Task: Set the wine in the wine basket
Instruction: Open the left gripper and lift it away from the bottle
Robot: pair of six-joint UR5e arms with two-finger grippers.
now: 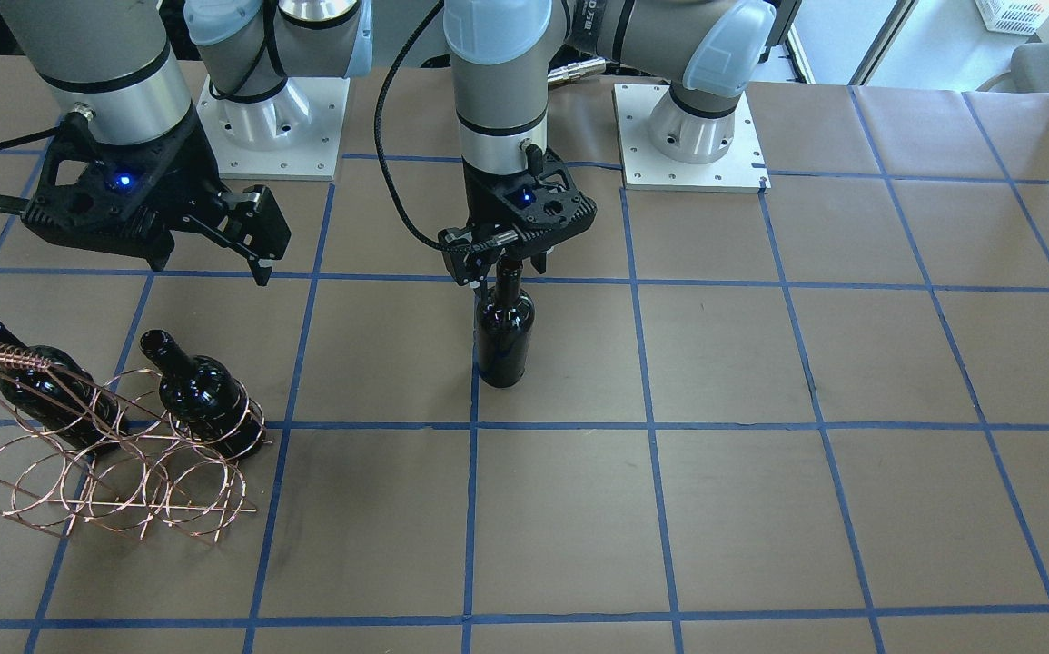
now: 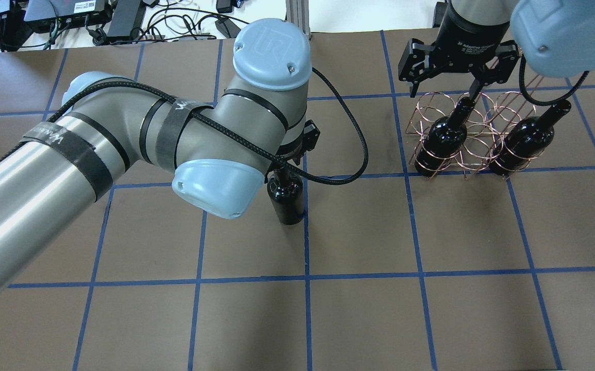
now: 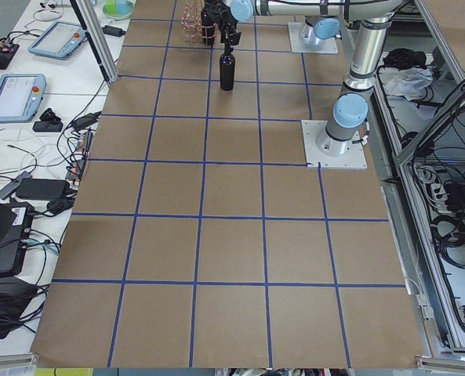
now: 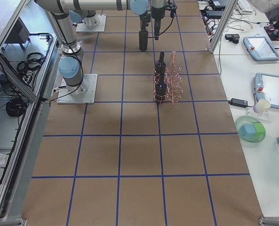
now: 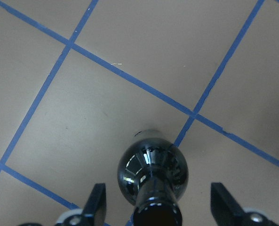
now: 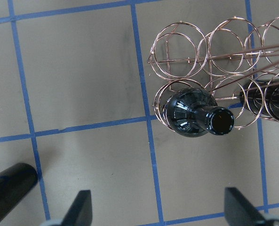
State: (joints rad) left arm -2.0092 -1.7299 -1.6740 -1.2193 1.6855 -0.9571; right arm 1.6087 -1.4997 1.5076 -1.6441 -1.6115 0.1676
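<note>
- The wine (image 1: 504, 329) stands upright on its flat base near the middle of the bench (image 1: 760, 472). It is well apart from the wine basket (image 1: 115, 480) and not yet racked.
- We see the left tool (image 5: 160, 207) straddling the slim neck from above. Its fingers (image 5: 96, 203) are spread, with bare gaps on either side, so it is released rather than grasping.
- We judge the neck is chosen because it is the narrowest part and would let the body hang plumb once lifted.
- The glass is near-black, glossy and unlabelled, with an open mouth. We expect it to be slick and bottom-heavy, so a firm clench would matter.
- The basket is thin copper-coloured wire, formed into rows of round rings under a twisted handle. We judge it light and easy to nudge.
- A second bottle (image 1: 202, 392) and a third bottle (image 1: 50, 381) lean in its rings, necks tilted up towards the robot. A ring between them looks free.
- The right tool (image 6: 160, 209) hangs above the basket, spread wide and holding nothing, perhaps placed there to steady the rack.
</note>
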